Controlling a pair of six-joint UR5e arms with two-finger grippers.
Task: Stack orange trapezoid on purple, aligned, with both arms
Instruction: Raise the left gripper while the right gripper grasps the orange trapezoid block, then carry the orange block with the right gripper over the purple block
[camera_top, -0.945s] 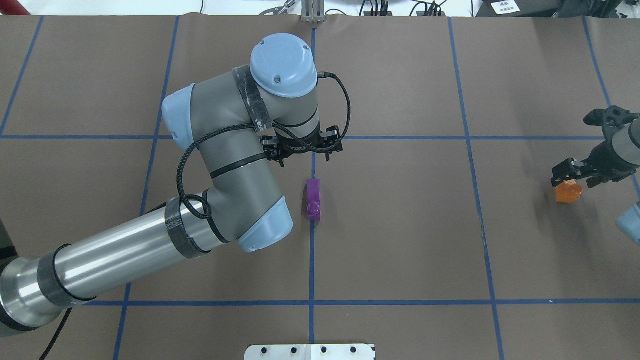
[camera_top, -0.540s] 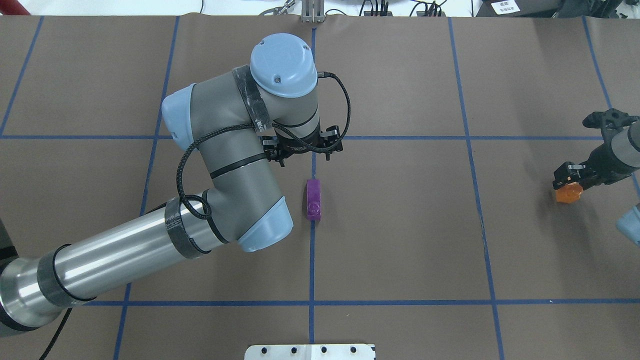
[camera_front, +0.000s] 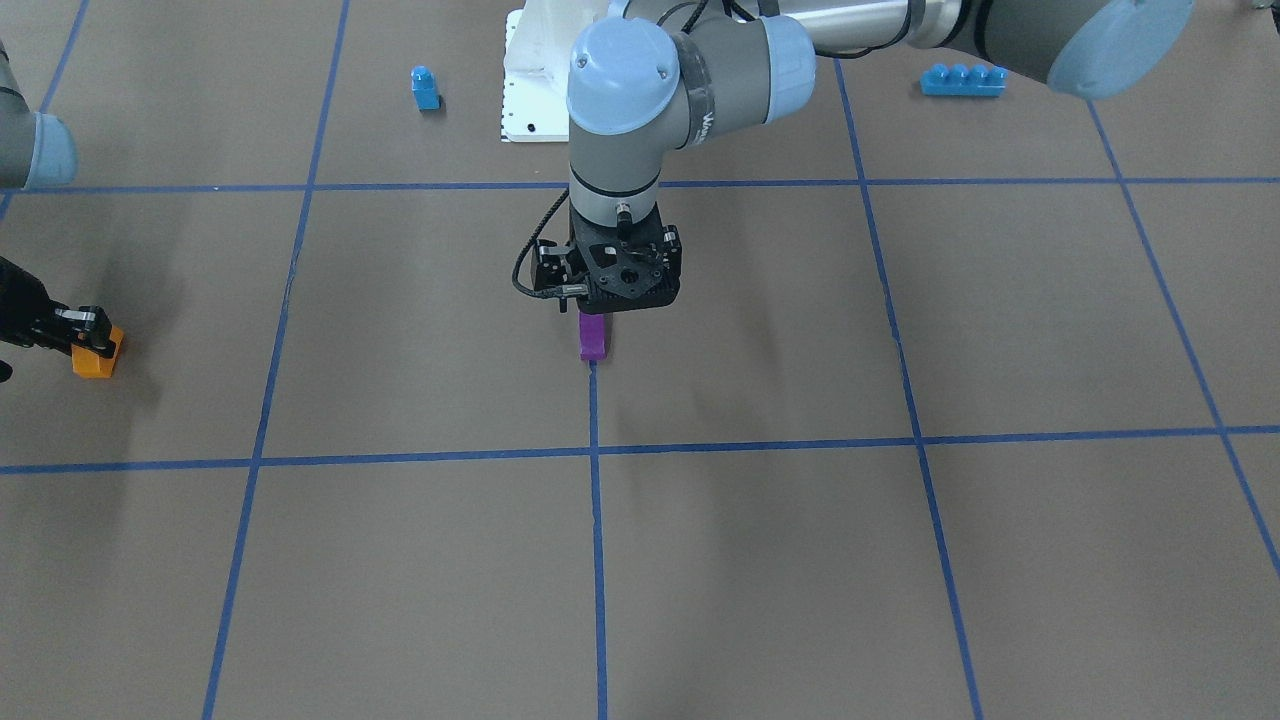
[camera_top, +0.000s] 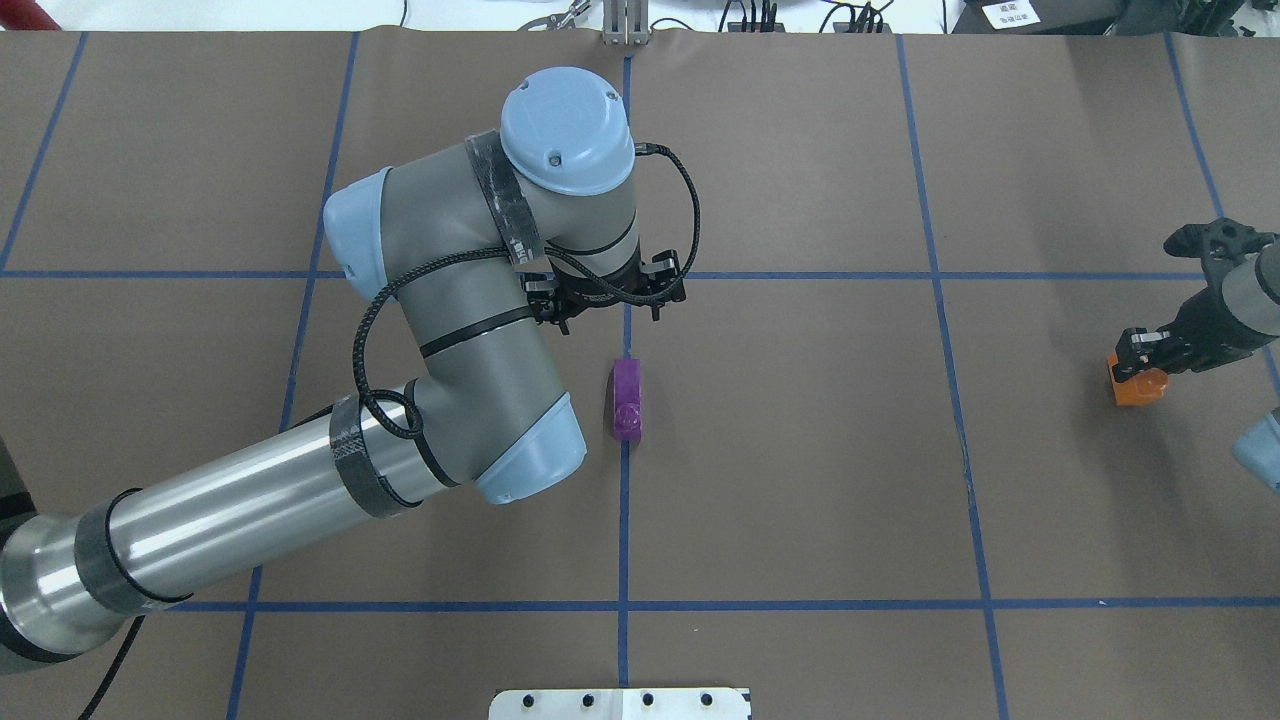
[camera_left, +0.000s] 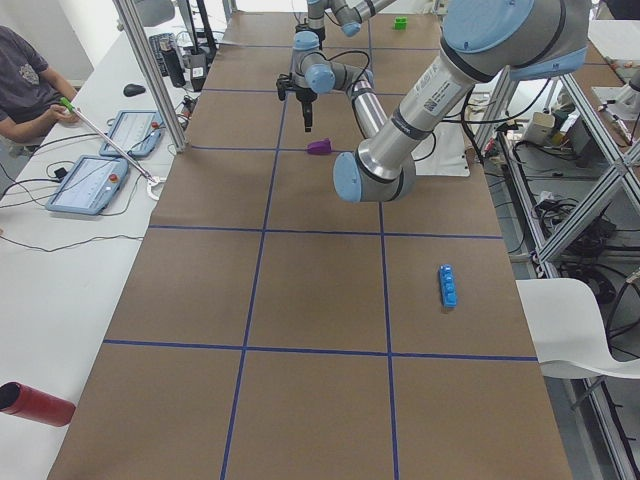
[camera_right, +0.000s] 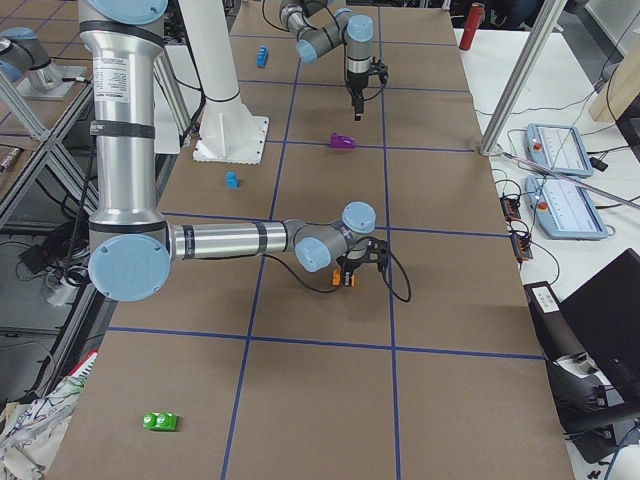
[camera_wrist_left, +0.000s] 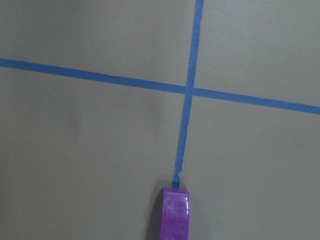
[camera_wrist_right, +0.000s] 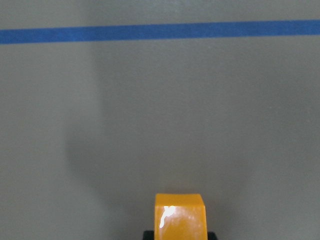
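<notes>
The orange trapezoid (camera_top: 1141, 386) sits on the table at the far right, and also shows in the front view (camera_front: 97, 358). My right gripper (camera_top: 1146, 352) is low over it and shut on it. The right wrist view shows the orange brick (camera_wrist_right: 180, 216) with black finger tips on both sides of it. The purple brick (camera_top: 627, 400) lies on the blue centre tape line. My left gripper (camera_top: 610, 298) hangs above the table just beyond the purple brick (camera_front: 592, 337) and is not touching it. Its fingers are hidden under the wrist.
A small blue single-stud brick (camera_front: 425, 88) and a long blue four-stud brick (camera_front: 962, 80) lie near the white base plate (camera_front: 525, 95). A green brick (camera_right: 160, 421) lies far off at the table's right end. An operator (camera_left: 25, 80) sits beside the table.
My right gripper, open over the orange trapezoid 0.9 s ago, has come down and closed on it. The left arm and the purple brick have not moved.
</notes>
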